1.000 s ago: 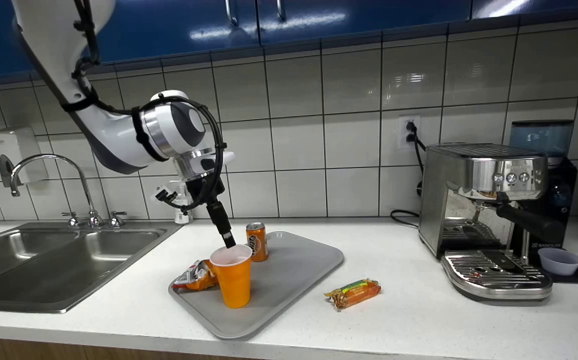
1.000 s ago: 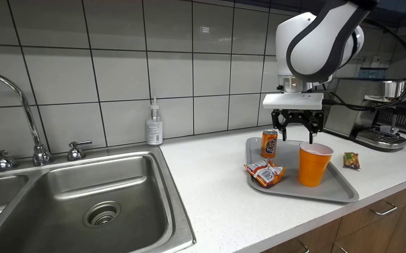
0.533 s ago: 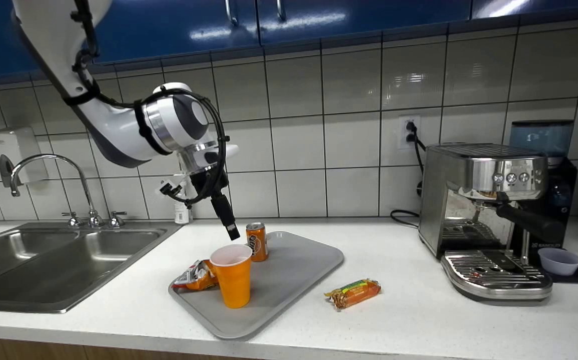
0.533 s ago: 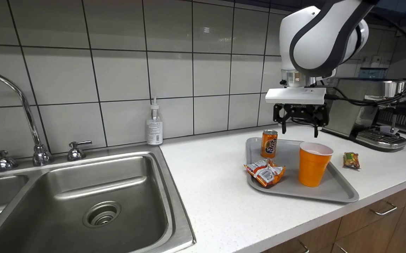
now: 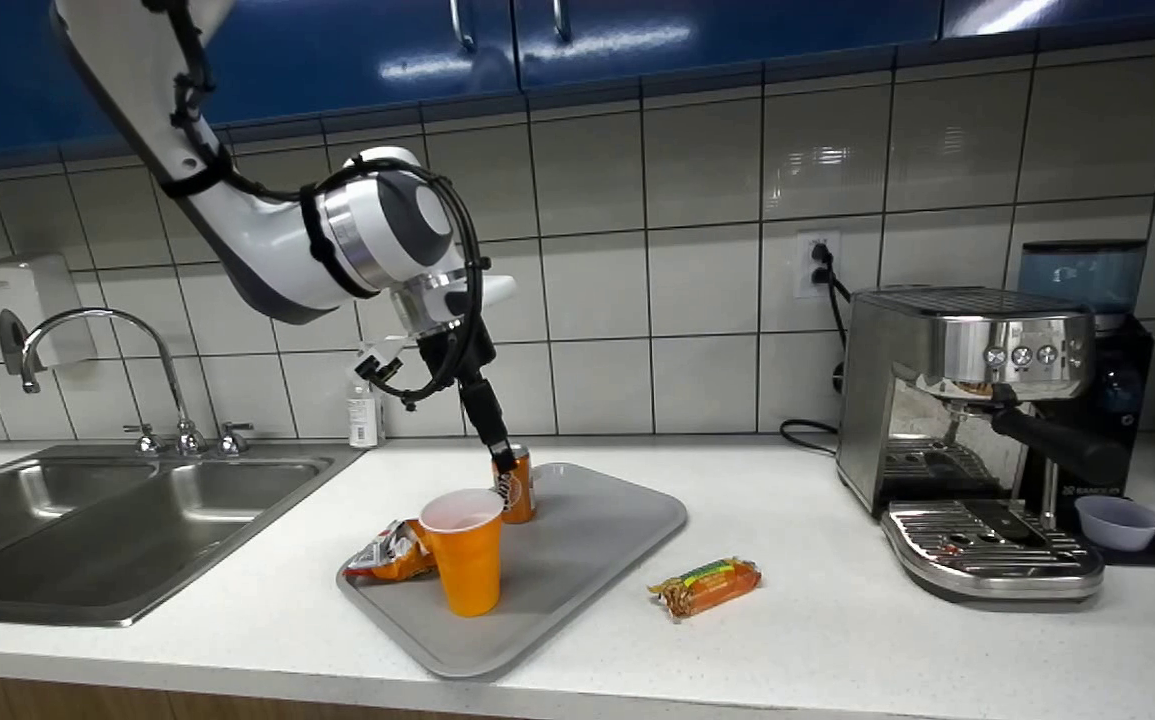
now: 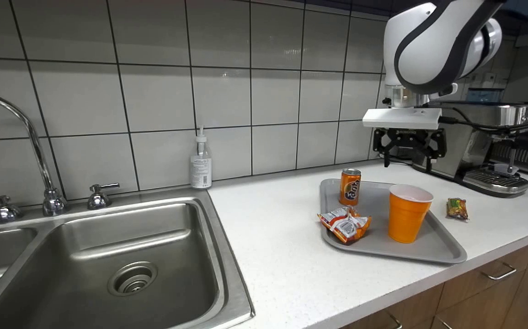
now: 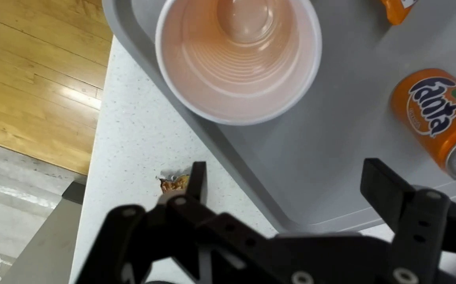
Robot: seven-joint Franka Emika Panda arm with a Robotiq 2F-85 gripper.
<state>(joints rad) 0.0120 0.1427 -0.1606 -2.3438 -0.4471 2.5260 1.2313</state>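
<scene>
My gripper (image 7: 286, 162) hangs open above the tray's corner, with nothing between its fingers. In an exterior view the gripper (image 6: 408, 164) stands higher than the things on the tray. The grey tray (image 5: 587, 530) bears an orange cup (image 5: 468, 570), an orange Fanta can (image 6: 350, 188) and a crumpled orange snack bag (image 6: 346, 225). Looking down, the wrist view shows the upright cup's pale inside (image 7: 243, 79). One finger overlaps part of the can in an exterior view. A small wrapped snack (image 5: 707, 587) lies on the counter outside the tray; in the wrist view a finger partly hides it.
A steel sink (image 6: 220, 256) with a faucet (image 5: 172, 370) and a soap bottle (image 6: 201, 162) lie to one side. Toward the opposite side stands an espresso machine (image 5: 967, 330). Blue cabinets (image 5: 737, 40) hang overhead. The counter's front edge (image 5: 237, 672) runs close to the tray.
My gripper has risen and moved right in both exterior views, away from above the cup. Its jaws have spread wider than a second ago. Cup, can, bag and tray stay put.
</scene>
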